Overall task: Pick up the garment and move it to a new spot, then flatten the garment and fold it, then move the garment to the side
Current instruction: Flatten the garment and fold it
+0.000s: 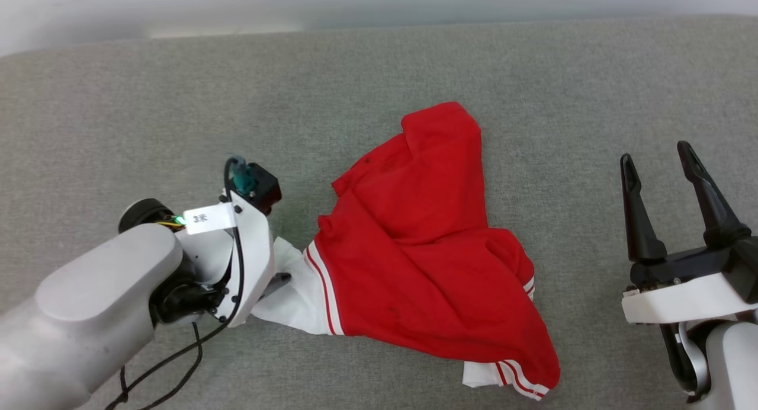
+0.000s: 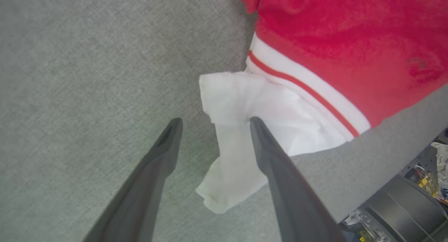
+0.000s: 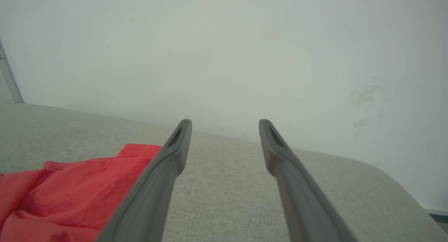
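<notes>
Left gripper: fingers apart, not clamped; tips straddle the edge of the white sleeve, one tip above the cloth.
Right gripper: fingers apart, holding nothing; over bare surface, well apart from the garment, on its right.
Garment: crumpled heap at mid-surface, between both grippers; sleeve end toward left gripper.
Surface: grey fabric, bearing the garment.

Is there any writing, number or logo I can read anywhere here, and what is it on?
"3", then a mark too small to read: on the white tag fixed to the left arm.
The garment: no letters or numbers on the red and white cloth that faces the cameras.
No other writing is legible.
</notes>
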